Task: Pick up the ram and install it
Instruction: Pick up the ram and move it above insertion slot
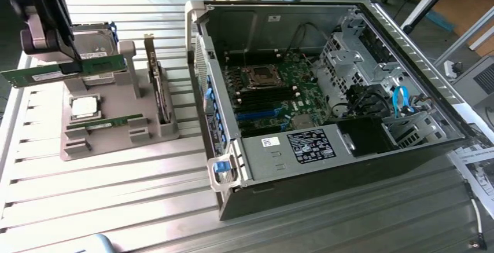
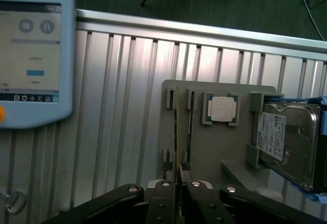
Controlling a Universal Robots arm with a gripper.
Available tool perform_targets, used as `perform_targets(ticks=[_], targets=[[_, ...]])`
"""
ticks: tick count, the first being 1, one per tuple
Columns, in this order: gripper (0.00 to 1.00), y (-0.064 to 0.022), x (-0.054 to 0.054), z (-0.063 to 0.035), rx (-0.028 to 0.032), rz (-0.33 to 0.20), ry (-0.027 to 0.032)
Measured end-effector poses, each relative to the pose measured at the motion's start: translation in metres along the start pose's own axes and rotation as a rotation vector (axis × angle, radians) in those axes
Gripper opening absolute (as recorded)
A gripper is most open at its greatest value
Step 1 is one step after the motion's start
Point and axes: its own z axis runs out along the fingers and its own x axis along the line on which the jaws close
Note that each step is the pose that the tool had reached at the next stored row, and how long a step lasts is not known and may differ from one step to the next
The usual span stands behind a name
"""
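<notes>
My gripper point(image 1: 68, 68) hangs above the grey parts holder point(image 1: 147, 132) at the exterior view's left, shut on the ram point(image 1: 39, 74), a slim green stick held level and lifted clear of the holder. In the wrist view the fingers point(image 2: 162, 196) pinch the ram point(image 2: 177, 175) edge-on, with the holder point(image 2: 227, 147) below. A second stick like it point(image 1: 104, 121) lies in a holder slot. The open computer case point(image 1: 231, 166) lies at the exterior view's right, its motherboard point(image 1: 290, 85) and dark memory slots point(image 1: 266, 99) exposed.
The holder also carries a square silver CPU point(image 1: 83, 107), a hard drive point(image 1: 96, 43) and an upright expansion card point(image 1: 158, 88). A teach pendant point(image 2: 30, 55) lies on the ribbed metal table point(image 1: 115, 206). Cables and drive cages point(image 1: 401, 105) crowd the case's far side.
</notes>
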Motion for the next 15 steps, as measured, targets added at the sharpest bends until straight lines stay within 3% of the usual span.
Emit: perform_targets(ticks=[15], targets=[[0.14, 0.0, 0.0, -0.0168, -0.0001, 0.0, 0.0]])
